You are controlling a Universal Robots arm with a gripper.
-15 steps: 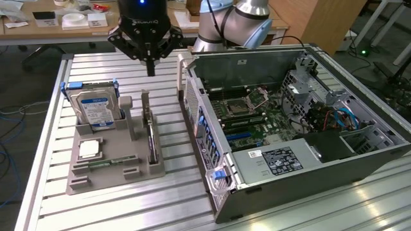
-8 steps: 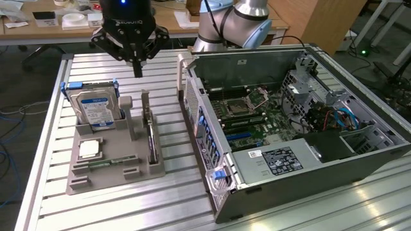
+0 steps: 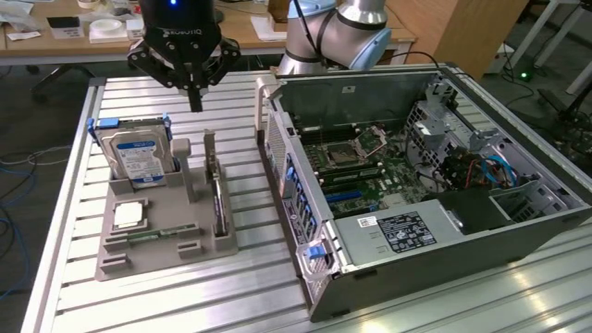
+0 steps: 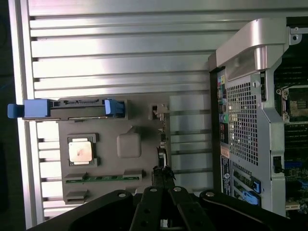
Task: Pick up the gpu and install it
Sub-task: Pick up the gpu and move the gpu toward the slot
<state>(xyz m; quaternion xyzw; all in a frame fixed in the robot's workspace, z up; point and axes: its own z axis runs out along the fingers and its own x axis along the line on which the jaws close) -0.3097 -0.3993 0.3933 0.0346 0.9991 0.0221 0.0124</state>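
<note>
Jaws shut and empty, hanging above the slatted aluminium tabletop, roughly in line with the gpu. It's not picked yet: a thin card standing on edge in a slot of the grey moulded tray, next to the blue-label hard drive. Looks like the approach step. A grip needs the jaws opened and squared across the thin board. The open steel PC case lies alongside.

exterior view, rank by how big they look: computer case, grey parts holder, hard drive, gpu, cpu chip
1. computer case
2. grey parts holder
3. hard drive and gpu: unsure, the gpu stands edge-on in the holder
4. cpu chip
</note>
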